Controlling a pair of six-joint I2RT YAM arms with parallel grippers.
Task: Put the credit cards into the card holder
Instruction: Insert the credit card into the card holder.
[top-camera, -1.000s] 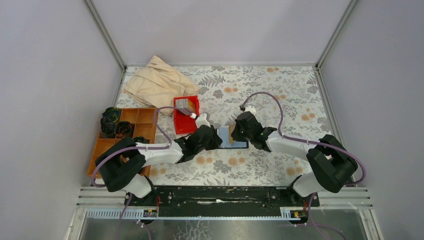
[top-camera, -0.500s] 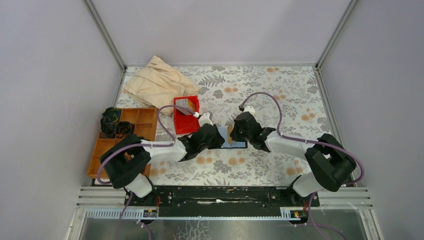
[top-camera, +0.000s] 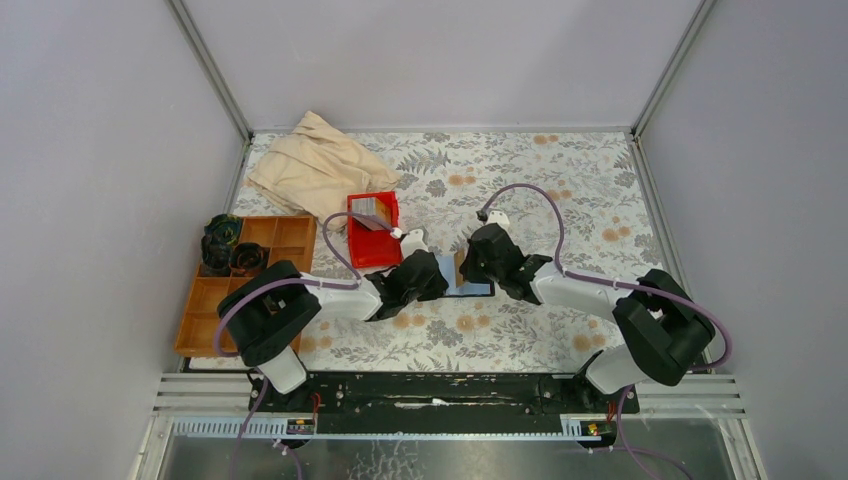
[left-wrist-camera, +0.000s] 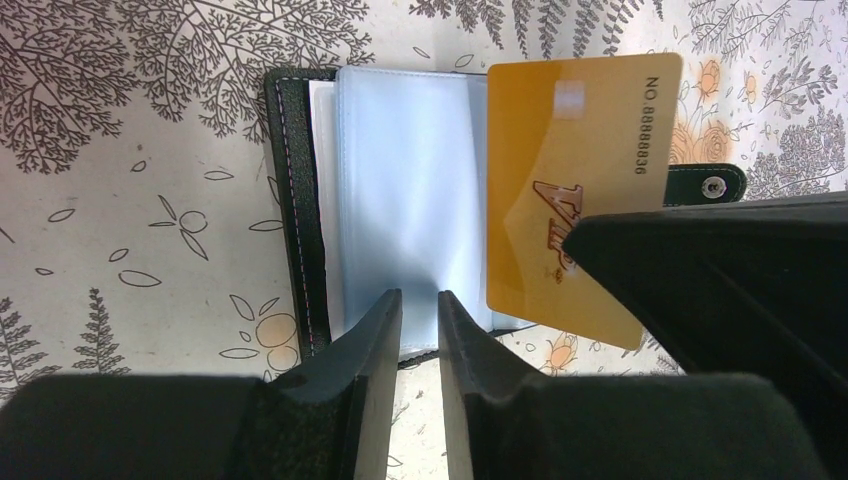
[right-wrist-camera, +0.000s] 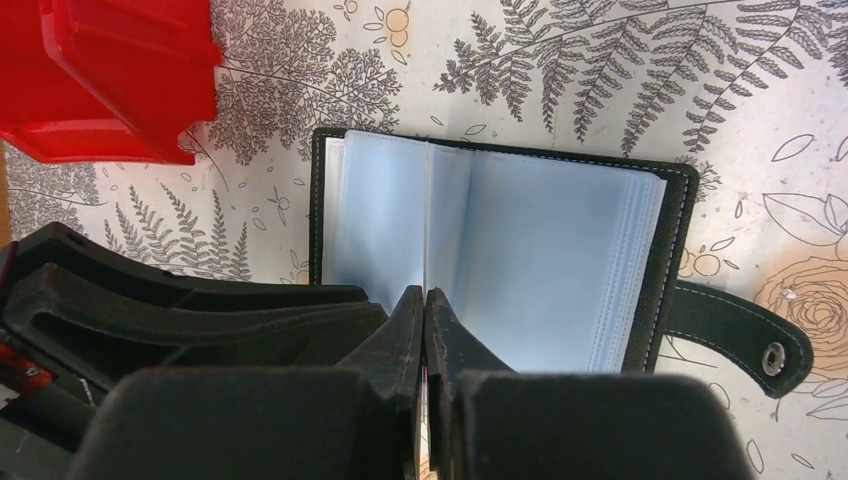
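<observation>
Lying spread open on the counter (top-camera: 520, 180) between the two arms, the card holder (right-wrist-camera: 670, 250) showed its black stitched cover, a stack of pale blue clear sleeves and a clasp tab (right-wrist-camera: 740, 335) with a metal snap flung out to one side. The left gripper (left-wrist-camera: 420, 310) had its jaws drawn to a slim gap on one sleeve leaf at the holder's near edge, seemingly to hold a pocket apart. The right gripper (right-wrist-camera: 427, 300) had its jaws closed flat on a credit card (left-wrist-camera: 575, 170), which stood on edge above the sleeves, probably so that an edge could slide into the pocket. That card was golden tan, with a printed number and a dark emblem. A red bin (right-wrist-camera: 100, 70) sat near the holder's corner.
</observation>
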